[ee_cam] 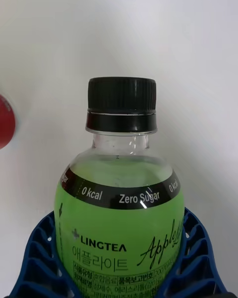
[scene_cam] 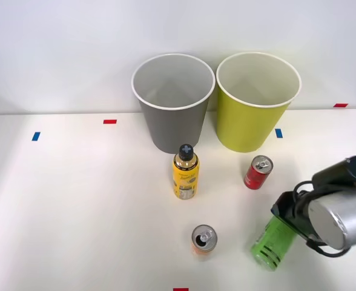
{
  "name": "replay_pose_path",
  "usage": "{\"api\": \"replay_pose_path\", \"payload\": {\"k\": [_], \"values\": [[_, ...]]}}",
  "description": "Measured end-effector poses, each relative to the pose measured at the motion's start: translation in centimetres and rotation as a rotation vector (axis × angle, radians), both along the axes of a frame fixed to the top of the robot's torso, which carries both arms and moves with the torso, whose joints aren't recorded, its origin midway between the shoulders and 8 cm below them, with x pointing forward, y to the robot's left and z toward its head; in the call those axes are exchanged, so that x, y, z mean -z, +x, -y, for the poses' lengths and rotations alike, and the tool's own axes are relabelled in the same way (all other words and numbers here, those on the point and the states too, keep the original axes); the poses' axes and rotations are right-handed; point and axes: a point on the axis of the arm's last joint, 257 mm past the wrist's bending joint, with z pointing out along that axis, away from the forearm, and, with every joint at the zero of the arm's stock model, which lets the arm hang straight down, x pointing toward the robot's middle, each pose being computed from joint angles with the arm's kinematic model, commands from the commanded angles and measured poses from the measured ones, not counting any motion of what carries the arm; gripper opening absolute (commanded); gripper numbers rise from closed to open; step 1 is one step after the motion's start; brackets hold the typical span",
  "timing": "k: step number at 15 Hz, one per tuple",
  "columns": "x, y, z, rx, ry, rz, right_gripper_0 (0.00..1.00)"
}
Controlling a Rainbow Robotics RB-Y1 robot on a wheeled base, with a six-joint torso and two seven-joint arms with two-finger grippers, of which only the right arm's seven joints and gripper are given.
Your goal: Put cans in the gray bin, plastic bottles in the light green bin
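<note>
Front view shows the right gripper clenched around the green bottle at the worktop's near right, the bottle tilted with its striped base toward the camera. The red can stands just in front of the light green bin, the orange can nearer, and a yellow bottle before the gray bin. In the right wrist view, blue ribbed fingers hug the bottle's label on both sides below its black cap.
</note>
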Motion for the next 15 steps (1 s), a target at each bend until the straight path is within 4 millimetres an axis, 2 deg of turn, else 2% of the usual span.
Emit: {"api": "replay_pose_path", "payload": {"k": [4, 7, 9, 12, 15], "values": [[-2.7, -2.4, 0.8, -0.208, -0.103, 0.088, 0.0], [-4.3, -2.9, 1.0, -0.377, -0.198, 0.198, 0.0], [-6.4, -2.0, 0.9, -0.484, -0.286, 0.314, 0.0], [-11.1, 0.0, 0.2, -0.559, -0.38, 0.523, 0.0], [-16.0, 1.5, -2.0, -0.59, -0.349, 0.748, 0.0]]}}
